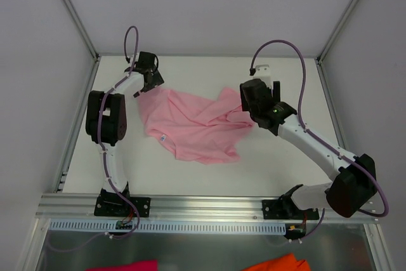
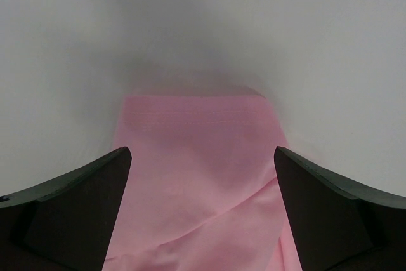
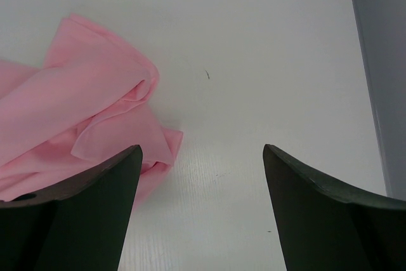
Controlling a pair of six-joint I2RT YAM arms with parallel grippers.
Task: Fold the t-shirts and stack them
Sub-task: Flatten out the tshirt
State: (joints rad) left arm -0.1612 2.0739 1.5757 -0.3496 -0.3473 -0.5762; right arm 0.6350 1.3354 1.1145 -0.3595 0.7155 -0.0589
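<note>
Top external view shows the pink t-shirt (image 1: 193, 125) lying unfolded and rumpled on the white counter (image 1: 209, 68), roughly at its middle and between the two arms. A small white neck label (image 1: 163, 138) shows near the shirt's near-left edge. The cloth is flattest on the left, and it bunches into folds toward its far right corner. One arm reaches to the shirt's far left corner and the other to its far right edge. Below the metal rail (image 1: 209, 204) at the near side, a magenta cloth (image 1: 127, 264) and an orange cloth (image 1: 279, 263) peek in at the bottom edge, well apart from the shirt.

Left wrist view has the left pincer (image 2: 202, 153) spread wide with nothing between its jaws. It hangs over a hemmed end of the shirt, the stitched edge running across between the two dark fingers (image 2: 70, 201) with bare counter beyond it. A soft crease crosses the cloth lower down. Whether the fingers touch the fabric cannot be told.

Right wrist view has the right pincer (image 3: 202, 150) open as well, also gripping nothing. Bare counter lies between its jaws. The shirt's crumpled edge lies to the left, running down beside and behind the left finger, and a strip of grey wall (image 3: 380, 61) rises on the right.
</note>
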